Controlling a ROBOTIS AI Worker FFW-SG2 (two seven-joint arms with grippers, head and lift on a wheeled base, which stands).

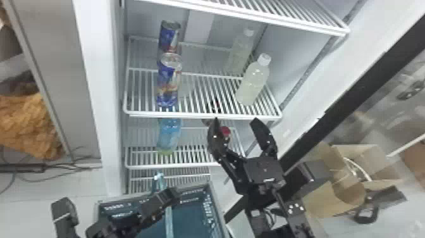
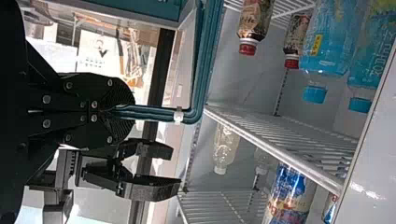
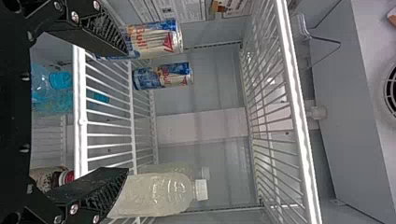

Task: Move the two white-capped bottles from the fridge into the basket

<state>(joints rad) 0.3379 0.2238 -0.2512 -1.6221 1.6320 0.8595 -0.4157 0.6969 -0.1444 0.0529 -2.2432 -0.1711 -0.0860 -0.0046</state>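
In the head view my right gripper (image 1: 236,124) stands open just below the front edge of the shelf with the white-capped bottles. The front bottle (image 1: 253,83) is upright at that shelf's right side, the other bottle (image 1: 241,52) behind it. In the right wrist view, the front bottle (image 3: 161,193) lies beyond one finger of my right gripper (image 3: 127,111), and nothing is between the fingers. My left gripper (image 1: 172,194) is over the basket (image 1: 217,207); in the left wrist view this left gripper (image 2: 119,112) is shut beside the teal basket handle (image 2: 154,113).
Two blue cans (image 1: 169,84) stand at the left of the same shelf. Below are a blue bottle (image 1: 169,134) and a red-capped bottle (image 1: 225,131). A wire shelf (image 1: 240,12) lies above, and the fridge's left wall edge (image 1: 101,95) borders the opening. Cardboard boxes (image 1: 335,196) are at the right.
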